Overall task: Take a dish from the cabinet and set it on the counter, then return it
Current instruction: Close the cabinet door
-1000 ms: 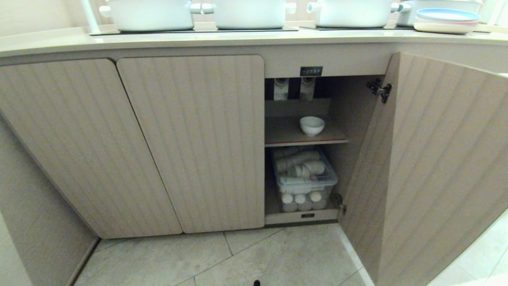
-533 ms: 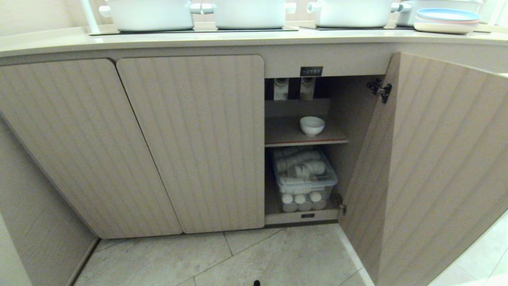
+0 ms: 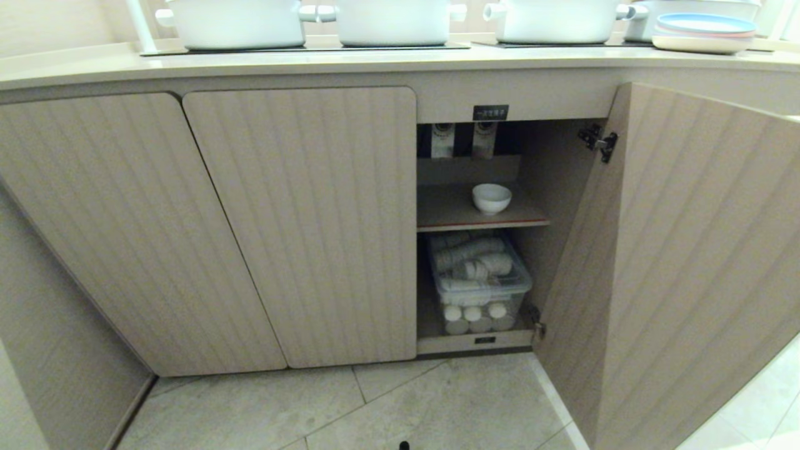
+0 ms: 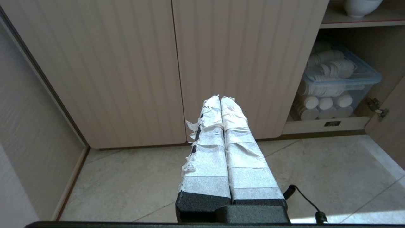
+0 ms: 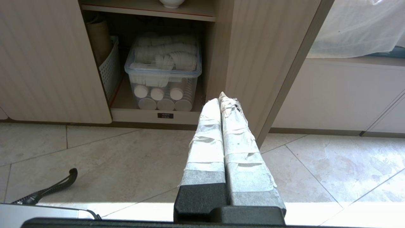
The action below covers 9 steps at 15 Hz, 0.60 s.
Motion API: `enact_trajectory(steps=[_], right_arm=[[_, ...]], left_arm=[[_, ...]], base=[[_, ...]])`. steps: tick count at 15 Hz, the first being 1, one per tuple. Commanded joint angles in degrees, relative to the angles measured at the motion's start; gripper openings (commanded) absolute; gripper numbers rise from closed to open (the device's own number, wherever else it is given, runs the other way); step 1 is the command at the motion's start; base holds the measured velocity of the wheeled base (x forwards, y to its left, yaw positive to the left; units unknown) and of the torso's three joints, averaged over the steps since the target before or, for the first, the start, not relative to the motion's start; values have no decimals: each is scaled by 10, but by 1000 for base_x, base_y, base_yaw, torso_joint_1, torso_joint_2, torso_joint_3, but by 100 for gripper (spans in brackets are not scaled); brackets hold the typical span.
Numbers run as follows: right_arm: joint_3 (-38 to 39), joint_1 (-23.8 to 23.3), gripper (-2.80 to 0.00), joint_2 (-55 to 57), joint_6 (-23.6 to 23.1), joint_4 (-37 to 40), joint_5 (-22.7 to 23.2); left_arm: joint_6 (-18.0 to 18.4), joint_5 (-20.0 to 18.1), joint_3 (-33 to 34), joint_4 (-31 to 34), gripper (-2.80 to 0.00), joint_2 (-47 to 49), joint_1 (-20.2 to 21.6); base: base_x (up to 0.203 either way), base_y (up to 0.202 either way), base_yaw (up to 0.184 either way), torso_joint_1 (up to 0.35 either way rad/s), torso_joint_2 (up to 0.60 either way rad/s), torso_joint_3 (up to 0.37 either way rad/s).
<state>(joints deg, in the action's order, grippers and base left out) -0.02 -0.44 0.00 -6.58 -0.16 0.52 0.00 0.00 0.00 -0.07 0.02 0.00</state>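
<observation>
Head view: nothing differs from a second ago; framing, door angle and bowl position all match.

Largest first. The counter (image 3: 387, 62) spans the top of the frame, cream-beige, with white pots (image 3: 237, 22) along the upper edge and stacked plates (image 3: 703, 31) at upper right. Below it, two closed fluted doors (image 3: 300, 225) fill the left and centre. The cabinet (image 3: 550, 175) stands open right of centre, its door (image 3: 687, 262) swung out across the right side of the frame, a black hinge (image 3: 599, 142) at its top and a small black label (image 3: 490, 112) above the opening; lettering unreadable from here.

Lower compartment: a clear plastic bin (image 3: 478, 281) packed with white cups, apparently paper.

The dish (image 3: 491, 198), right of centre, sits on the red-edged shelf (image 3: 481, 222). Small white round bowl, glossy, deep-sided, upright, mouth facing up. Round in plan, so no long axis.

Left wrist view: the left gripper (image 4: 220, 98) is clenched, taped fingers pressed together, empty, low over the floor tiles (image 4: 126, 177), pointing at the closed doors.

Right wrist view: the right gripper (image 5: 220, 98) is likewise clenched on nothing, facing the open door's edge.
</observation>
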Motion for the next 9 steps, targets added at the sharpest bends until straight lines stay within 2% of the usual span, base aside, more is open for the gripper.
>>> enact_trajectory(steps=[1, 9], right_arm=[[0, 0, -280, 0, -1, 0, 0], [0, 0, -280, 0, 0, 0, 0]], left_arm=[[0, 0, 0, 0, -280, 0, 0], [0, 0, 0, 0, -280, 0, 0]], base=[[0, 0, 0, 0, 0, 0], [0, 0, 0, 0, 0, 0]])
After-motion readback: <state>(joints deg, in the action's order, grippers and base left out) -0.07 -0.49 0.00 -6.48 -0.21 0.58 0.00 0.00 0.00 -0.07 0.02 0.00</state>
